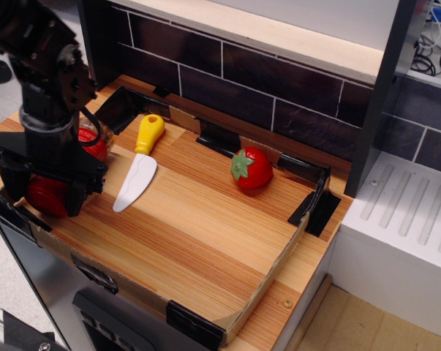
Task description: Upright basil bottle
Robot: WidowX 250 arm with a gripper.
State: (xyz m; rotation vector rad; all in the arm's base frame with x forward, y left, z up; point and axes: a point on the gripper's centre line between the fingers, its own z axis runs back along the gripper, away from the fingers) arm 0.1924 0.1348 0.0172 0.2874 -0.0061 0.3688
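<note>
Status, nearest zone: basil bottle (59,183) at the left front corner of the desk (198,227), lying tilted along the left edge, red cap toward the front rim, label end toward the back. Not yet upright. Largely hidden behind the black gripper (46,196), which sits directly over it. Fingers apparently set on either side of the cap end; closure on the bottle judged likely, but contact not confirmable from this view, so finger state recorded as undetermined.

Remaining, as judged: secure hold, lift clear of the desk surface, rotate to vertical, set down on the base, release. Task estimated at an early stage, at or just around the grasp.

Middle zone: toy knife (140,170) with yellow handle and white blade, lying just beside the gripper on its right side, blade tip toward the front. Closest obstruction; risk of a knock if the bottle swings rightward during rotation. Low cardboard rim and black corner brackets close along the left and front edges, limiting room on that side.

Far zone: red toy tomato (251,168) near the back wall, well apart from the bottle, no interference expected. Dark tiled backsplash (279,88) beyond. White unit (403,219) at the right, outside the working area.
</note>
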